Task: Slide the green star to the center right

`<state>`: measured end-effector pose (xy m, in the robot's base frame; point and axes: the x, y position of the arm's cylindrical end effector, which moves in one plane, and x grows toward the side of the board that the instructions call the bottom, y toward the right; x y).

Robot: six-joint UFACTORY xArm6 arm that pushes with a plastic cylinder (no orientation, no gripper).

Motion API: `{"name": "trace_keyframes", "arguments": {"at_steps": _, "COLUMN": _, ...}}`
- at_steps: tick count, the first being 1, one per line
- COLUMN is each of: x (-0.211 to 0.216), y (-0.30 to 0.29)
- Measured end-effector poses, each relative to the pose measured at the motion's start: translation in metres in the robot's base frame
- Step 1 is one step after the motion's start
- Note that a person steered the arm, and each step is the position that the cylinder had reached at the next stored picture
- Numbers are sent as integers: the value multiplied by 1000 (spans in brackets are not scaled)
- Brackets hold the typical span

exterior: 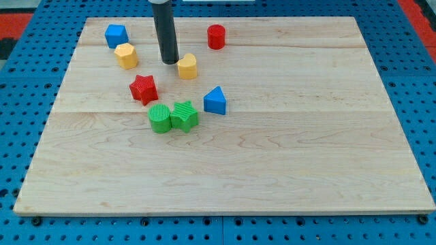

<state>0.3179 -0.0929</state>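
Observation:
The green star (184,115) lies left of the board's middle, touching a green cylinder (159,118) on its left. A blue triangle (215,101) stands just to its upper right. My tip (169,62) rests on the board above the star, toward the view's top, close to the left side of a yellow heart-like block (187,67). The tip is apart from the green star, with a red star (144,88) lying between them to the left.
A yellow hexagon (126,55) and a blue block (116,35) sit at the upper left. A red cylinder (216,36) stands at the top centre. The wooden board (327,136) lies on a blue pegboard (422,102).

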Motion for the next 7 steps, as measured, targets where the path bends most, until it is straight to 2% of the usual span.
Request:
{"name": "trace_keyframes", "arguments": {"at_steps": 2, "x": 47, "y": -2}}
{"name": "trace_keyframes", "arguments": {"at_steps": 3, "x": 74, "y": -24}}
{"name": "trace_keyframes", "arguments": {"at_steps": 5, "x": 160, "y": 13}}
{"name": "trace_keyframes", "arguments": {"at_steps": 7, "x": 144, "y": 158}}
